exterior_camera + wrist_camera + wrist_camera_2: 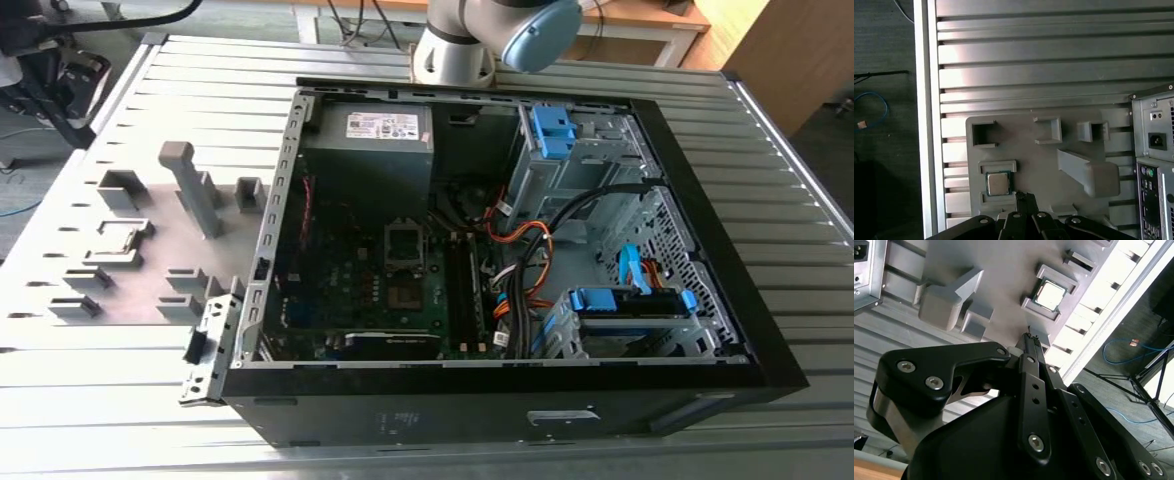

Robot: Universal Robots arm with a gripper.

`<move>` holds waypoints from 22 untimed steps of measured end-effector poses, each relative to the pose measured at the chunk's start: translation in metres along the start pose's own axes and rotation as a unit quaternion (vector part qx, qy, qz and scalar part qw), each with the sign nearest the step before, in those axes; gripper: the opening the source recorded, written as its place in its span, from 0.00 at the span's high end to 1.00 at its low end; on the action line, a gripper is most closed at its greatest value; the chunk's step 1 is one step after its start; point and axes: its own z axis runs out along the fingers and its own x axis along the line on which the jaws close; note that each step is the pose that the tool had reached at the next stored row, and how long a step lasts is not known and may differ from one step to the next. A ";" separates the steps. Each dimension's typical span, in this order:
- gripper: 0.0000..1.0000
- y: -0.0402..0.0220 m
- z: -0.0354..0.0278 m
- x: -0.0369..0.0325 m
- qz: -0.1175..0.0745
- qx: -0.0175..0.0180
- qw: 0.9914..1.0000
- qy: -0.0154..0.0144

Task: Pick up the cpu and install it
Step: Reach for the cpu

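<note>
The cpu, a small square chip with a silver-grey top, lies flat in a grey holder frame on the grey fixture plate. In the second wrist view the cpu sits a short way beyond my gripper. In the exterior view the cpu is at the left, outside the open computer case. My gripper hovers above the plate just beside the chip, its black fingers closed together with nothing between them. The motherboard with its dark socket bracket lies inside the case.
Raised grey blocks and a tall angled post stand on the fixture plate near the chip. The case wall rises between plate and motherboard. Cables, blue drive brackets and a power supply crowd the case. The ribbed metal table ends near the plate.
</note>
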 end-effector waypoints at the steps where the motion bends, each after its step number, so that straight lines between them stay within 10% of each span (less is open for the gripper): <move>1: 0.89 -0.0002 0.0009 0.0017 0.000 0.000 1.000 0.000; 22: 0.89 -0.0131 0.0092 0.0137 0.000 0.001 1.000 0.000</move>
